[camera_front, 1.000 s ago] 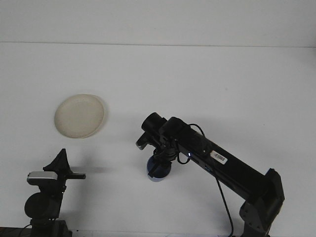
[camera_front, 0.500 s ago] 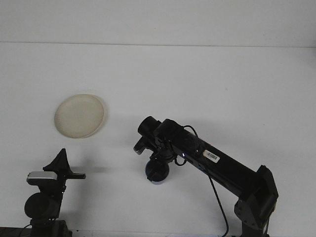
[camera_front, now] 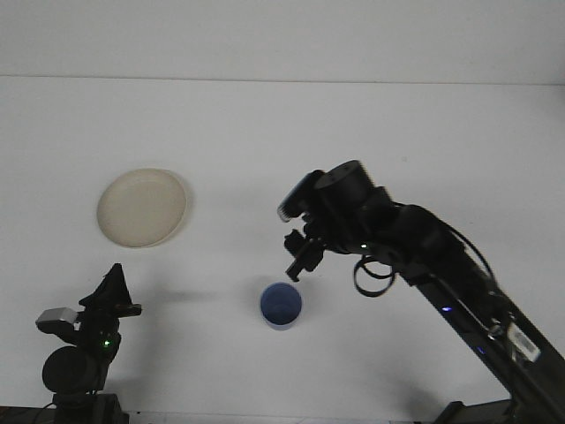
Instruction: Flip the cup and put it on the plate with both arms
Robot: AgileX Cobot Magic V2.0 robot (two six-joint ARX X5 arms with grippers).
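A blue cup stands upright on the white table with its mouth facing up, near the front centre. My right gripper hangs just above and slightly right of it, open, holding nothing. A cream plate lies flat at the left, well away from the cup. My left gripper sits low at the front left, pointing up, below the plate; it is seen edge-on.
The right arm stretches diagonally from the front right corner toward the cup, with a cable loop hanging under it. The table's far edge meets the wall at the back.
My right gripper let go of the cup and rose up and to the right; the cup now stands free and upright. The left arm's wrist turned slightly.
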